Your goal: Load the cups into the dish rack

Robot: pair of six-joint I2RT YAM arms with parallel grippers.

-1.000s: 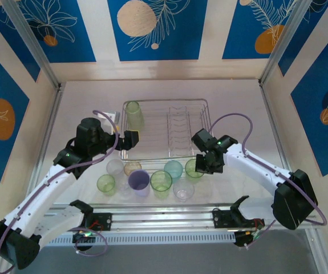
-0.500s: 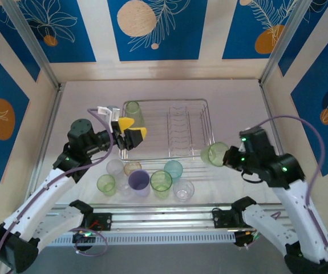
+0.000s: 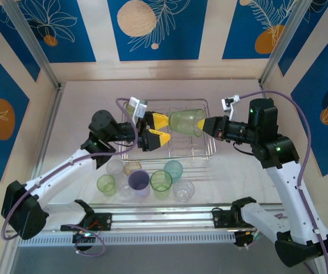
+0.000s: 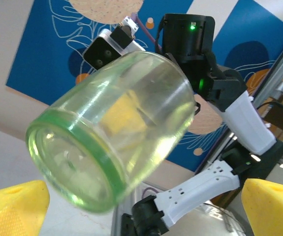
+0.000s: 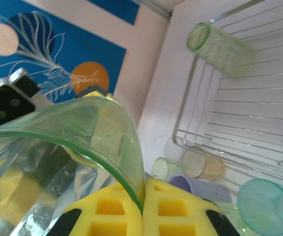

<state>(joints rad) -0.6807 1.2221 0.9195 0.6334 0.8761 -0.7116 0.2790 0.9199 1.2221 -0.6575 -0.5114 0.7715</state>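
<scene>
top external: high off the near edge, looking down over the whole table (image 3: 78, 103)
left wrist: super close, aimed at the green cup (image 4: 111, 123)
right wrist: jammed against that cup, facing down at the dish rack (image 5: 186, 98)
shared: all 3 catch the cup

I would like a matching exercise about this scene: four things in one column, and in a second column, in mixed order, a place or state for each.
Things:
1. left gripper
2. right gripper
3. lilac cup
4. dish rack

Places or states:
A. stands on the table, in front of the rack
B. shut on the rim of the tilted green cup
C. open, at the tilted cup's other end
D. has the second green cup in its back left corner

Pairs: 1-C, 2-B, 3-A, 4-D
</scene>
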